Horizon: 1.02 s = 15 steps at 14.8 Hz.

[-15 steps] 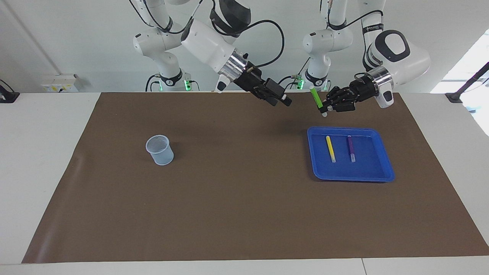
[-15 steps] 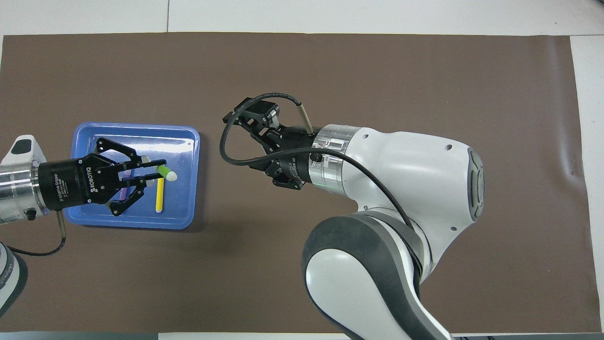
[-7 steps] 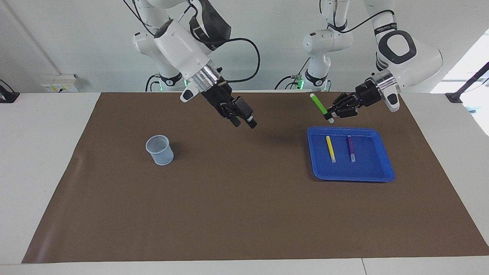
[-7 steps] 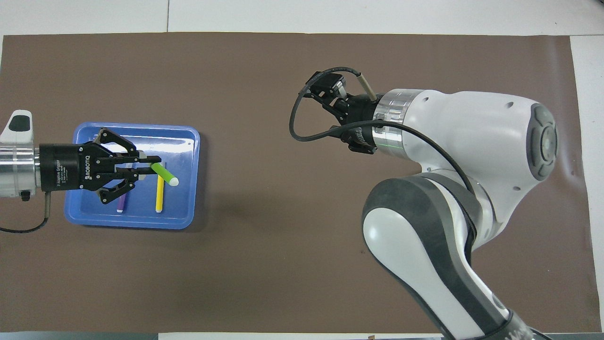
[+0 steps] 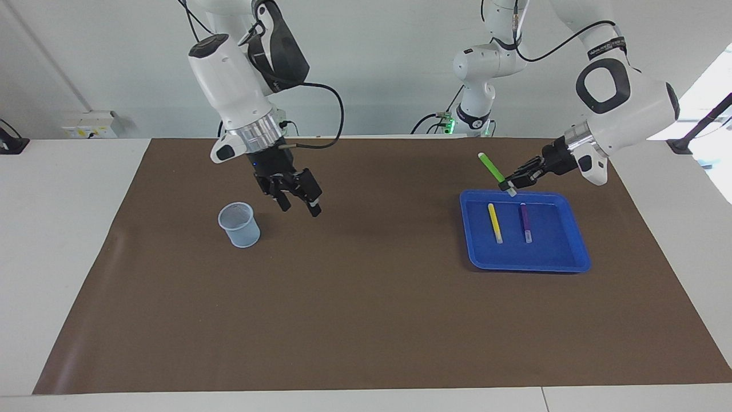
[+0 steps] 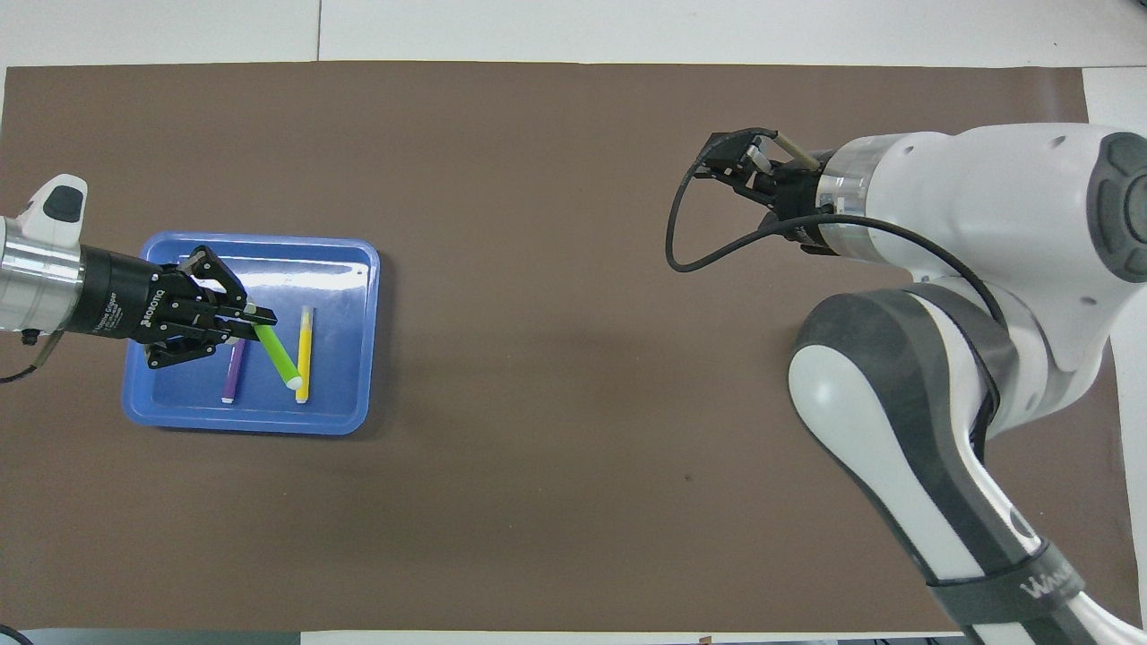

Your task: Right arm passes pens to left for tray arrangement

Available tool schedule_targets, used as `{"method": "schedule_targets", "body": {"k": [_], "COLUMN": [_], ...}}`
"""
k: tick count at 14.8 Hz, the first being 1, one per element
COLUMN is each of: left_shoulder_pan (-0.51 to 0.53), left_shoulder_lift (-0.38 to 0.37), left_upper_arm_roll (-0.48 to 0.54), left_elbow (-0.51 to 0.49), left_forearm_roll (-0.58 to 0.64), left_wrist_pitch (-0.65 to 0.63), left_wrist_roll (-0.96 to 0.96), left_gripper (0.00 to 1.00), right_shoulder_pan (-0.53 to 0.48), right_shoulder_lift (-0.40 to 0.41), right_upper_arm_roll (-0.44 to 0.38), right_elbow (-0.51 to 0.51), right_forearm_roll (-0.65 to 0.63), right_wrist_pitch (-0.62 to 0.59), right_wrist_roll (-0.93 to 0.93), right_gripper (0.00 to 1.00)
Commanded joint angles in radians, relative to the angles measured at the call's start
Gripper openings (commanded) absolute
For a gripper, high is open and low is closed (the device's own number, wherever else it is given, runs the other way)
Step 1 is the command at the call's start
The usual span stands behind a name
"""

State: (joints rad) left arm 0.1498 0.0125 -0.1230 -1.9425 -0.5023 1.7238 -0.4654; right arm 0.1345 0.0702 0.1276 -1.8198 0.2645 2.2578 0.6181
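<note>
Over tray (image 5: 576, 252) middle: left tool (image 5: 510, 186) clamped on green pen (image 5: 491, 167), tilted; early release risks landing across yellow pen (image 5: 494, 222). Right tool (image 5: 297, 199) apart, empty, beside cup (image 5: 238, 224).

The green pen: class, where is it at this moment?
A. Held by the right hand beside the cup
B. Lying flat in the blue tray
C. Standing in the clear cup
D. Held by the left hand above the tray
D. The left hand is shut on the green pen near one end, slanted in the air over the blue tray, where only the yellow pen and purple pen lie.
</note>
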Motion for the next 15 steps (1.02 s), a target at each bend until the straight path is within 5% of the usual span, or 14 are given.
{"method": "schedule_targets", "body": {"k": [1,8,15], "left_shoulder_pan": [0.004,0.022,0.008], "left_shoulder_lift": [0.069,0.225,0.339], "left_upper_arm_roll": [0.005,0.005,0.006], "left_elbow": [0.089,0.129,0.117], "left_forearm_roll": [0.213,0.664,0.697], "left_wrist_pitch": [-0.075,0.029,0.258], "left_wrist_roll": [0.163,0.425,0.432], "left_gripper": [0.00,0.00,0.00], "right_shoulder_pan": [-0.058,-0.062,-0.111], "right_shoulder_lift": [-0.049,-0.122,-0.121], "right_upper_arm_roll": [0.004,-0.085,-0.077], "right_elbow": [-0.024,0.025,0.068], "right_forearm_roll": [-0.056,-0.241,-0.301], "right_wrist_pitch": [-0.094,-0.424,-0.518], "right_wrist_roll": [-0.179,-0.402,-0.515], "right_gripper": [1.00,1.00,1.00]}}
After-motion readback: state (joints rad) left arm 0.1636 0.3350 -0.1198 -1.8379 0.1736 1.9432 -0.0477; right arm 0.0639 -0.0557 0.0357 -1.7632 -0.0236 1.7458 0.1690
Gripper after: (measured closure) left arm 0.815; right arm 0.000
